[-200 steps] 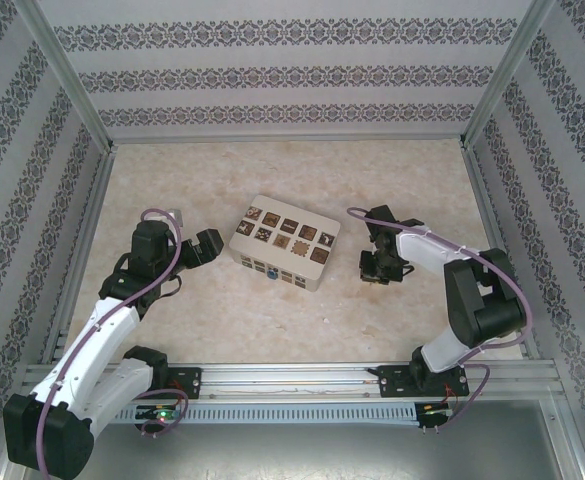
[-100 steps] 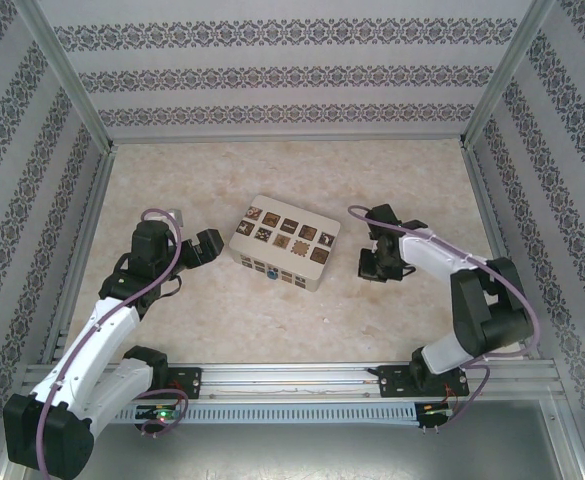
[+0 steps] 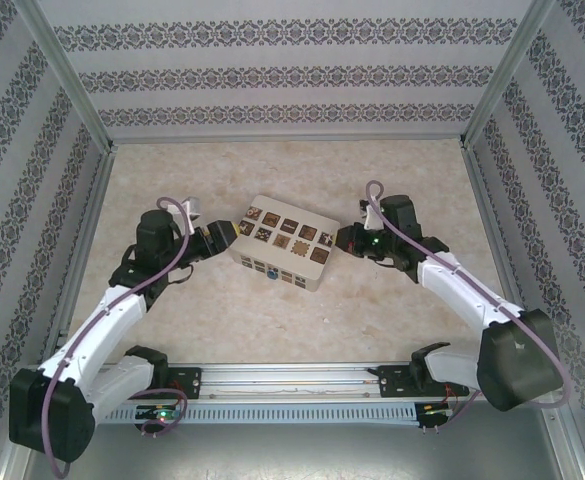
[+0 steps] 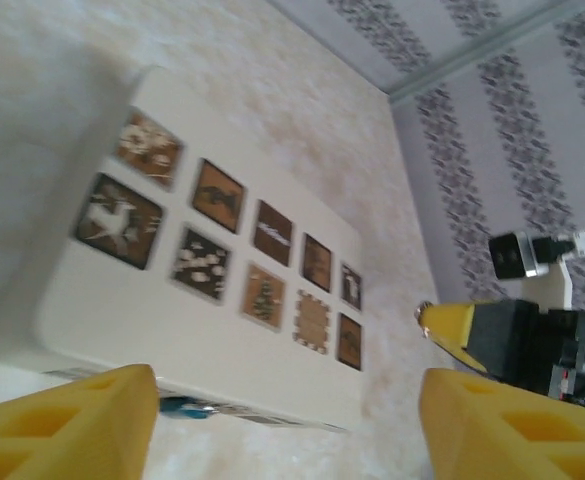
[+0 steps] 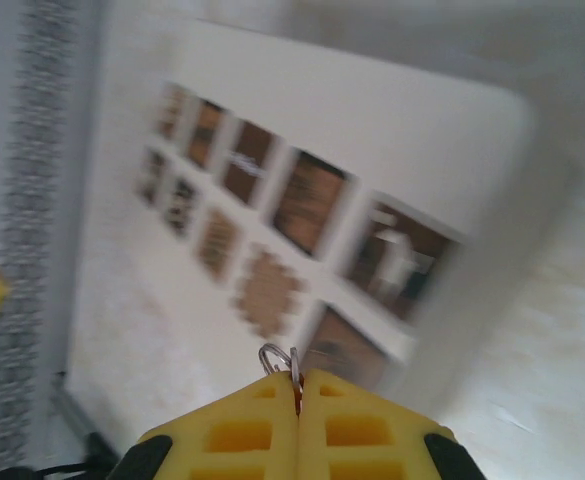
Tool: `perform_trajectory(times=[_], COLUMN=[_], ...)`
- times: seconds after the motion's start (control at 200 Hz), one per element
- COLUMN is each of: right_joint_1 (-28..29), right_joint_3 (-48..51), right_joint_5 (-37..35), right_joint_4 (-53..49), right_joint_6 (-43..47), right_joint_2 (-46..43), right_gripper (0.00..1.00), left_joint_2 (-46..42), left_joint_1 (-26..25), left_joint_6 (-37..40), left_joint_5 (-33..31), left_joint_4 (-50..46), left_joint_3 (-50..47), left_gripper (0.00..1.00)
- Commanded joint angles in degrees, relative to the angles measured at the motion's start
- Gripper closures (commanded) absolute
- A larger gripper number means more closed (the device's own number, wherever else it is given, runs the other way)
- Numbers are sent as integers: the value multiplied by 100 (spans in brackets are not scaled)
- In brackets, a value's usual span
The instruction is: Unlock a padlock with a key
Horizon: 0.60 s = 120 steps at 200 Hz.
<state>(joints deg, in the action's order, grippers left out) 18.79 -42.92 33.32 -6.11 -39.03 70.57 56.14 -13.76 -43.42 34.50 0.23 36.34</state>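
The padlock (image 4: 185, 407) — a teal-blue speck — hangs at the front face of the cream box (image 4: 172, 340) in the left wrist view, just beside one finger of the left gripper (image 4: 287, 425), whose fingers stand wide apart. From above, the two grippers flank the box, the right gripper (image 3: 344, 240) at its right end. The right wrist view has its fingers pressed together on the key (image 5: 276, 357) — a thin silvery loop pokes out.
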Motion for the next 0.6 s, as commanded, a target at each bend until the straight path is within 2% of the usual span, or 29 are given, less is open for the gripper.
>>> perform_trajectory(times=[0.0, 0.255, 0.595], right_joint_1=[185, 679, 969], right_joint_3=[100, -176, -365], right_joint_5=[815, 1216, 1387], right_joint_4=[1511, 2157, 2296], right_joint_6=[-653, -813, -876], right_joint_2=[-98, 219, 523], right_gripper=[100, 100, 100], left_joint_2=[181, 995, 1669], left_joint_1=[-374, -1130, -1541], left_joint_6=[-292, -431, -423], left_joint_5=[503, 503, 513], left_joint_4=[997, 1685, 1907], left_joint_3=[315, 716, 1013], left_gripper=[40, 58, 64])
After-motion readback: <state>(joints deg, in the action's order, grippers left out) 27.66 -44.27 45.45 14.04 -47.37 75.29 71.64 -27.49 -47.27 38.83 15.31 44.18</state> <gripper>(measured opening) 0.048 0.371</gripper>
